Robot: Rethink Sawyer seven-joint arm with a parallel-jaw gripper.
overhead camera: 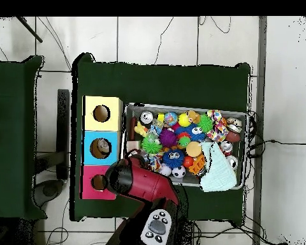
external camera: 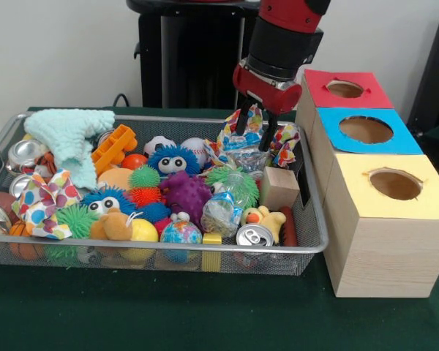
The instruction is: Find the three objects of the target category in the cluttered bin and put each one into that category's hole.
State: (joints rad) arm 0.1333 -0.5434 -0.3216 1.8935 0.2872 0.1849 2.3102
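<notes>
Front view: red and black arm [external camera: 282, 36] dropping steeply from the top edge, gripper [external camera: 254, 126] low over the bin's [external camera: 168, 248] far right corner, fingers open over a crushed plastic bottle beside a polka-dot cloth [external camera: 285, 142]. Second crushed plastic bottle mid-bin, near a silver can [external camera: 254, 235]. Red-topped box's hole [external camera: 344, 89] just right of the gripper, toward the desk's far right corner.

Green table [external camera: 168, 311] w/ mesh bin [external camera: 318, 245] & 3 boxes [external camera: 384, 248].

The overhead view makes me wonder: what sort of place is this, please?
Probably a robotics lab: a red arm over a green-covered table, a toy-filled bin, and cables across the tiled floor.
</notes>
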